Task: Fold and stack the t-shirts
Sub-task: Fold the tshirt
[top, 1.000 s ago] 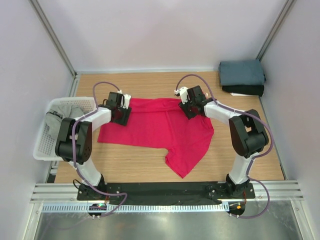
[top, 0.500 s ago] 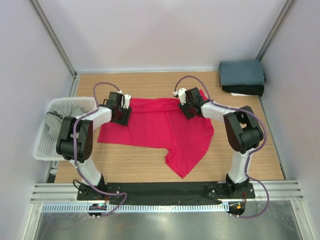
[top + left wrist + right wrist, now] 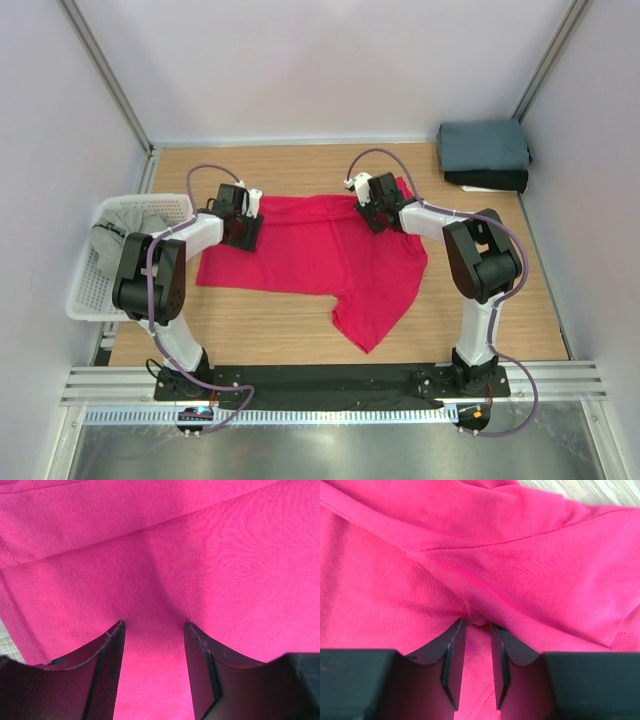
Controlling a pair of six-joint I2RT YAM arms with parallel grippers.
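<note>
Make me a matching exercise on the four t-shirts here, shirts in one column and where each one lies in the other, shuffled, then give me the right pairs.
Column one:
1. red t-shirt
2. grey t-shirt
3. slate-blue t-shirt
4. black t-shirt

Column two:
A. folded, on top of the pile in the far right corner
B. spread out on the table
C. folded, underneath another shirt
D. bunched in the white basket on the left

Pairs: 1-B, 2-D, 3-A, 4-C.
</note>
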